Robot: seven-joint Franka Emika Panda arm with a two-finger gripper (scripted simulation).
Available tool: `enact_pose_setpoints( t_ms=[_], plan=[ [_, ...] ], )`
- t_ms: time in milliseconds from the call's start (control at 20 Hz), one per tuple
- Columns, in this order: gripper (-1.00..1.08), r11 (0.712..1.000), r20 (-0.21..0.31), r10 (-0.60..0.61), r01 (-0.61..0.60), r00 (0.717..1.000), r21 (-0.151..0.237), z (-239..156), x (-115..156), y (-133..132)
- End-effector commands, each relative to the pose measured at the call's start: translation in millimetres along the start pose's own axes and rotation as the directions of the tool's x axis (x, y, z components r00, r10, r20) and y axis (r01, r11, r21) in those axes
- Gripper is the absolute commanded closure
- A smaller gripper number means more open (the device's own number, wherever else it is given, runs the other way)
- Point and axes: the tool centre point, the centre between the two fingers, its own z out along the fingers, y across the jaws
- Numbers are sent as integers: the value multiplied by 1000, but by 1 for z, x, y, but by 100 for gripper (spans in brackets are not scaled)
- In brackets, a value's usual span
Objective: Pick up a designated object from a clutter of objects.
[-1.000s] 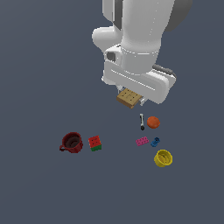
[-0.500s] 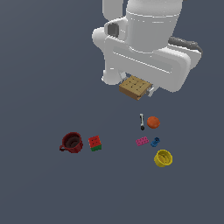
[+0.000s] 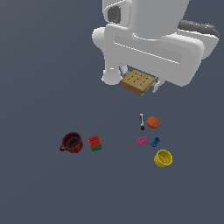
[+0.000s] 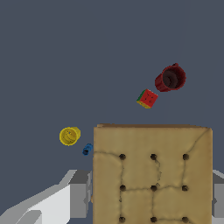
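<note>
Item one, the tan cracker block [image 3: 138,82]: I see it lifted well clear of the worktop [image 3: 39,96], dotted face up and slightly tilted, held under the white arm. In the wrist view it fills the lower frame, with a grey finger [image 4: 80,197] pressed to one edge and another just showing at the opposite edge; I read the gripper [image 3: 139,84] as clamped on the block across its width.

Containers: dark red mug [image 3: 71,142], upright on the worktop, handle toward the exterior view's left; its inside looks dark and I cannot tell any contents. Yellow cup [image 3: 163,158], opening facing up; nothing visible inside that I can make out.

Remaining items on the worktop: red-green cube [image 3: 95,143] just beside the mug, on the exterior view's right of it. Black-and-white marker [image 3: 141,121] lying near the orange ball [image 3: 153,122], the two close but apart. Pink brick [image 3: 141,141] and blue piece [image 3: 155,141] side by side, between the ball and the yellow cup. All of these lie well below the held block and apart from it.
</note>
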Motion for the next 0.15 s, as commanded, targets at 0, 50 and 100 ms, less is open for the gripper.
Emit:
enact_pose_setpoints(
  t_ms=[0, 50, 100],
  plan=[
    [108, 1000, 0, 0, 0, 1000, 0, -2, 1, -1],
    [108, 1000, 0, 0, 0, 1000, 1, -3, 1, -1],
    [108, 1000, 0, 0, 0, 1000, 1, -3, 1, -1]
  ],
)
